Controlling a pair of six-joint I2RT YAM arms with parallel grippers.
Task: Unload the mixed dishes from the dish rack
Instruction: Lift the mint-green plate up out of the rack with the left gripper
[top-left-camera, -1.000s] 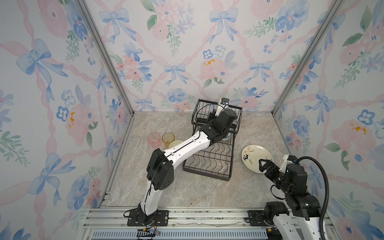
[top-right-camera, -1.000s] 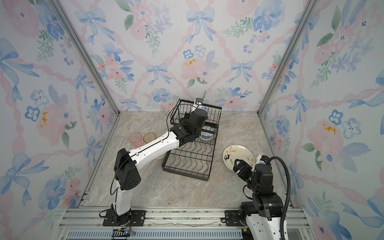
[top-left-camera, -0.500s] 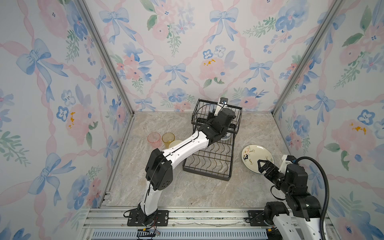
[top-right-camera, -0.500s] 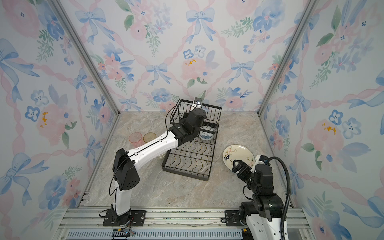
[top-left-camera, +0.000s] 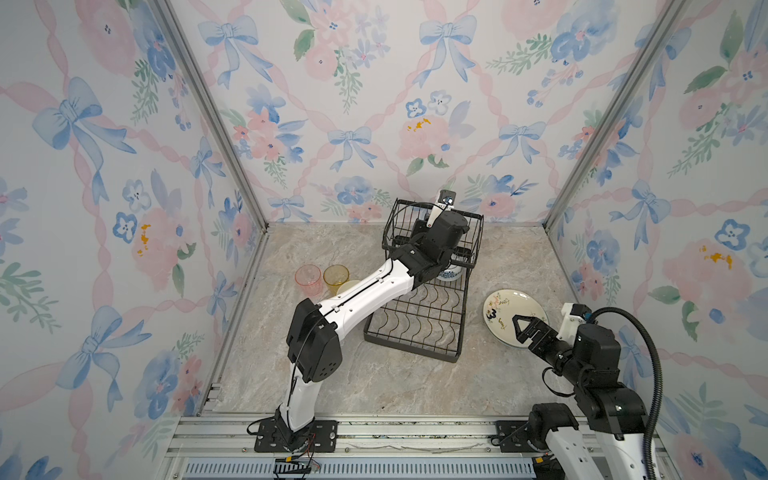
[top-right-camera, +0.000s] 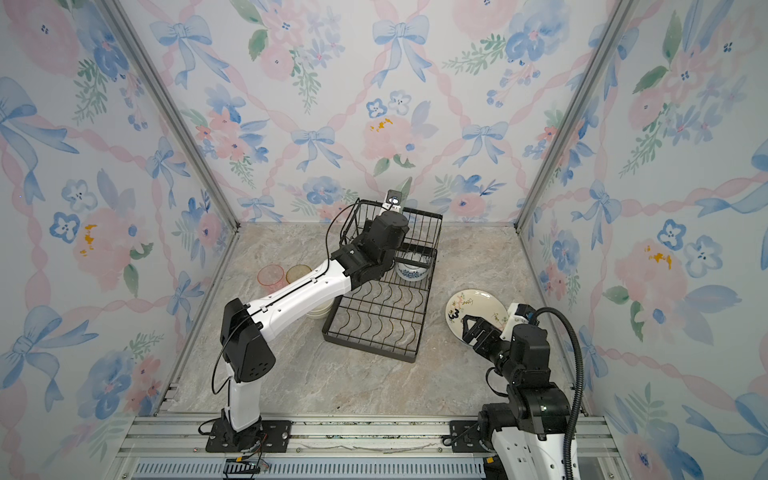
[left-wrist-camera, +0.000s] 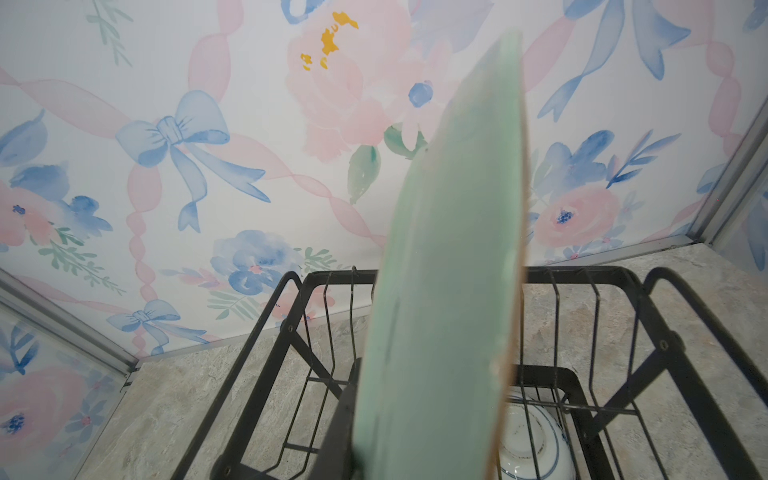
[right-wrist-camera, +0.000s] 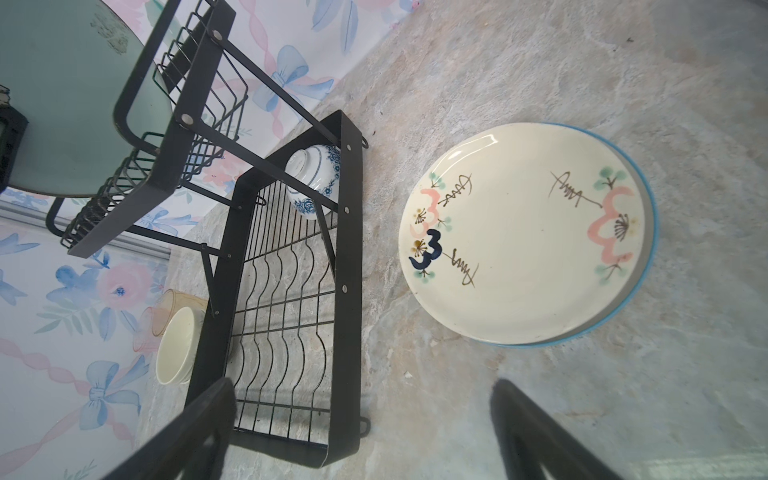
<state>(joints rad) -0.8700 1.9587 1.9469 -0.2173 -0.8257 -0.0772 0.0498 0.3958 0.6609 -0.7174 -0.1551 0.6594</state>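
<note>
The rack (top-left-camera: 411, 358) stands in the middle of the bench (top-left-camera: 395, 386), with its high end close to the far edge. Its lower tray (top-right-camera: 370, 351) holds the blue bowl (top-right-camera: 411, 271), which lies tilted at the far end, under the basket (top-right-camera: 428, 226).

Over the basket, the left claw (left-wrist-camera: 399, 449) is pressed together on the green plate (left-wrist-camera: 449, 249). The plate stands upright on its edge, and one black finger (left-wrist-camera: 345, 415) lies against its side in the left wrist view. I cannot tell if the plate touches the basket wires.

The other dishes are on the bench itself. The pink tumbler (top-left-camera: 308, 279) and the yellow tumbler (top-left-camera: 336, 275) stand upright, just beside each other, toward the left edge. The cream bowls (right-wrist-camera: 176, 345) sit nested just beside the left side of the rack, partly under the left arm. The printed plate (top-left-camera: 509, 309) lies flat near the right edge, apart from the rack.

The right claw (right-wrist-camera: 361, 440) hangs just beside the near rim of the printed plate. Its jaws are wide apart, with nothing between them.
</note>
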